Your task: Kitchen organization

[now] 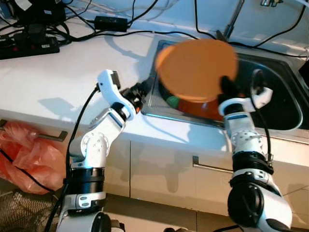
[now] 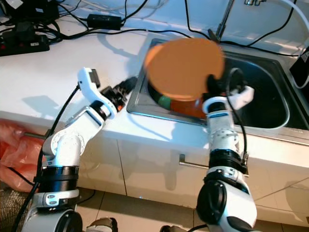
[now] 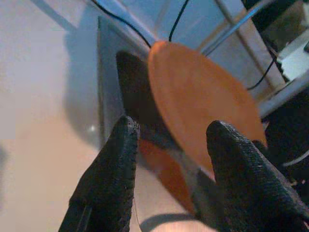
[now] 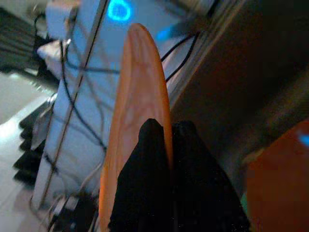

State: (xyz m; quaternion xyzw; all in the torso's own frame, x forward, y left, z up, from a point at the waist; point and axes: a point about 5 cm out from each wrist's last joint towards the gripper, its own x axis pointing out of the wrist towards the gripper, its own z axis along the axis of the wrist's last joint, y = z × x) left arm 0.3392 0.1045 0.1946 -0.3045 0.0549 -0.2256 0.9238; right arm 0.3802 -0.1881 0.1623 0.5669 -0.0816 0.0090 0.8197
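An orange plate (image 1: 195, 68) hangs tilted above the left part of the steel sink (image 1: 270, 87). My right gripper (image 1: 226, 88) is shut on the plate's rim (image 4: 140, 96), one finger on each face. Below it in the sink lie more orange dishes (image 1: 205, 107) with something green at their left edge. My left gripper (image 1: 140, 92) hovers at the sink's left rim just above the white counter (image 1: 58, 77), its fingers (image 3: 116, 169) open and empty, pointing toward the plate (image 3: 198, 111).
Black cables, a power strip (image 1: 29, 46) and an adapter (image 1: 111, 22) lie along the counter's back. A tap stem (image 1: 234, 19) rises behind the sink. Cabinet fronts with bar handles (image 1: 212, 166) are below. An orange plastic bag (image 1: 24, 154) hangs at the cabinet front at left.
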